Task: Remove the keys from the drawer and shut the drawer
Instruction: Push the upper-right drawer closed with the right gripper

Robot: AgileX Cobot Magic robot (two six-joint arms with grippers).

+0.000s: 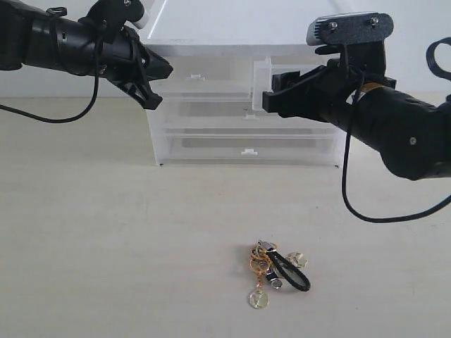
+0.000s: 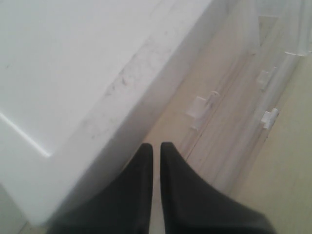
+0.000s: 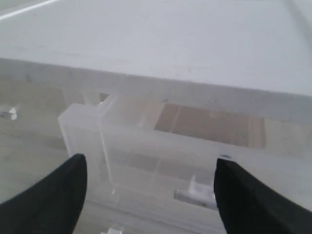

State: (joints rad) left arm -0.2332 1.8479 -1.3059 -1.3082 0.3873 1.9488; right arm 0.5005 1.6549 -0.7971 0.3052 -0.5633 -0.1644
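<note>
Gold-coloured keys [image 1: 276, 273]: out on the table [image 1: 106, 246], near side, well apart from the white unit [image 1: 211, 35]. A light, loose, jingly bunch; the black cord loop looks the easiest hold.
Drawer [image 3: 146, 146]: upper right, sticking out. Thin clear plastic, light, likely slides easily; push flat on its front by the white tab.
Right gripper [image 3: 151, 163]: jaws spread wide, empty, right at the drawer front.
Left gripper [image 2: 156, 146]: pinched together, empty, by the unit's top left corner.

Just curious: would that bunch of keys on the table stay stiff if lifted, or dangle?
Probably dangle: the keys are separate rings and tags on a soft-looking black cord. Lying flat, they seem unlikely to roll. Pushed, they may slide as a clump.
</note>
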